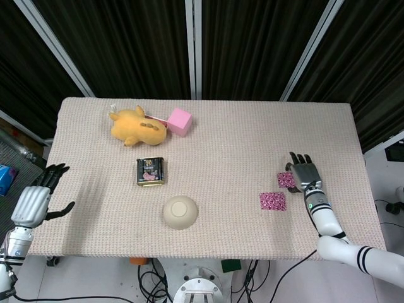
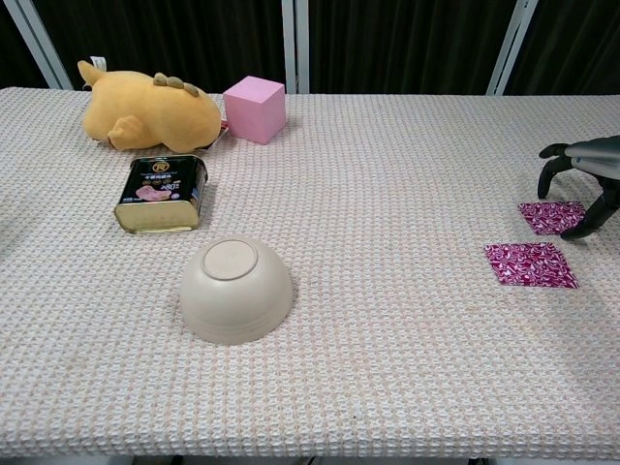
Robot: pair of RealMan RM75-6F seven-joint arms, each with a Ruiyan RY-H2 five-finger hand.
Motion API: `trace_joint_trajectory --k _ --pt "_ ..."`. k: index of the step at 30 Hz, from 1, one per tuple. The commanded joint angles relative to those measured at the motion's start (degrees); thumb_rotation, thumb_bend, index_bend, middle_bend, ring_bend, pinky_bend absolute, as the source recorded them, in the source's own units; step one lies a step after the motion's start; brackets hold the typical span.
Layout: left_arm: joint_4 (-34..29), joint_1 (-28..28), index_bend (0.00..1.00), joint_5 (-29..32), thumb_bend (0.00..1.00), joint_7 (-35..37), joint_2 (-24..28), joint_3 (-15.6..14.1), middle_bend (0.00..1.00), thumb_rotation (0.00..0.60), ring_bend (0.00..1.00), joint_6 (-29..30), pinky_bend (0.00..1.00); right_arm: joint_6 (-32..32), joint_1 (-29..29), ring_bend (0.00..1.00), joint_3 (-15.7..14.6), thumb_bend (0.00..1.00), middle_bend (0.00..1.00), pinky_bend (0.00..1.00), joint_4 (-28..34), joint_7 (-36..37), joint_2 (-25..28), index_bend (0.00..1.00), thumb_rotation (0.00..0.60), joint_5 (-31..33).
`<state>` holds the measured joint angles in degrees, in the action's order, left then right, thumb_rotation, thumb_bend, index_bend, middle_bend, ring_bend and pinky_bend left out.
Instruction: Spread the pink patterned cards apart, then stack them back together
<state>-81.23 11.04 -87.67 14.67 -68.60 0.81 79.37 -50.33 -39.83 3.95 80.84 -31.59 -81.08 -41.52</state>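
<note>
Two pink patterned cards lie flat and apart near the table's right side. The nearer card [image 1: 273, 201] [image 2: 530, 264] lies uncovered. The farther card [image 1: 285, 180] [image 2: 550, 217] is partly under my right hand [image 1: 303, 170] [image 2: 584, 179], whose spread, downward-curved fingers arch over its right part. The thumb tip sits at the card's right edge; I cannot tell if it touches. My left hand [image 1: 38, 199] hangs over the table's left edge, fingers apart and holding nothing; it does not show in the chest view.
An upturned beige bowl [image 1: 180, 211] [image 2: 234, 289] sits near the front middle. Behind it to the left lie a dark tin [image 1: 150, 172] [image 2: 161, 193], a yellow plush toy [image 1: 134, 124] [image 2: 150, 116] and a pink cube [image 1: 179, 121] [image 2: 255, 108].
</note>
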Motion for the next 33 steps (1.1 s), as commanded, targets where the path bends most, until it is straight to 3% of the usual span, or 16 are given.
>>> trace_joint_trajectory --k 1,14,33 --pt "-0.02 -0.03 0.09 0.03 0.23 -0.02 0.03 0.02 0.05 0.548 0.03 0.05 0.20 0.31 -0.15 0.00 0.00 0.47 0.00 0.00 -0.26 0.03 -0.04 0.40 0.600 0.27" --pt "-0.20 0.05 0.10 0.10 0.23 -0.23 0.11 0.04 0.05 0.549 0.03 -0.17 0.20 0.10 0.27 0.00 -0.10 0.48 0.01 0.00 0.69 1.69 0.96 0.45 0.600 -0.58" --pt "2.40 -0.61 0.10 -0.87 0.23 2.87 -0.73 -0.38 0.05 0.549 0.03 1.26 0.20 -3.75 2.94 0.00 -1.28 0.48 0.01 0.00 17.21 3.87 8.23 0.45 0.600 -4.68"
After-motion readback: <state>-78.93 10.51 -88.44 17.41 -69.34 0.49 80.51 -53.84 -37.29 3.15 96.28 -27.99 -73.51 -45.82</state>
